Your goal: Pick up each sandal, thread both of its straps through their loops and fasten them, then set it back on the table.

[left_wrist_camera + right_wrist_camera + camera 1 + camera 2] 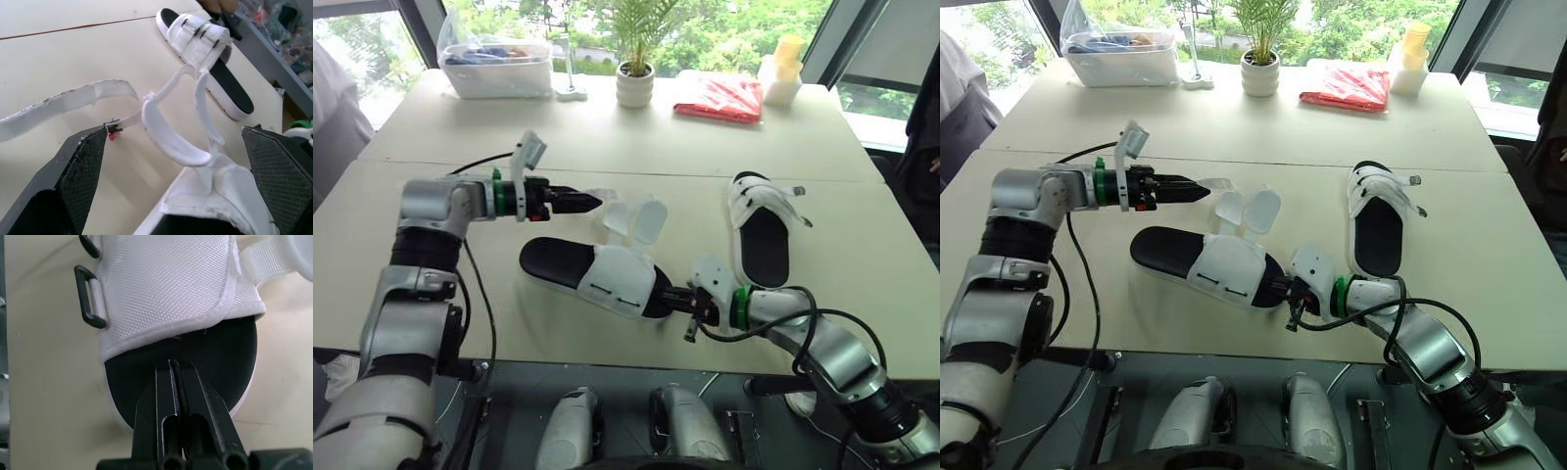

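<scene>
So: the undone sandal [597, 274] lies near-middle on the surface [862, 284], straps [68, 103] loose. The right hand [172, 366] is closed to a point, with its tips on the black insole [205, 352] at the near-right end. That looks like pinning, not gripping. The left hand [593, 202] is spread wide at the loose straps, gripping nothing. Straps look thin, floppy and light, so pinch one near its free tip. The sole looks stiff and will likely slide. The second sandal [762, 235] sits further right, straps done up.

One sandal [592, 279] is laid straight ahead of the right gripper [673, 297], its end under the tips of the shut jaws. Its loose straps [631, 220] are stuck up just ahead of the left gripper [593, 202]'s spread jaws, with the other sandal [762, 230] well beyond.
</scene>
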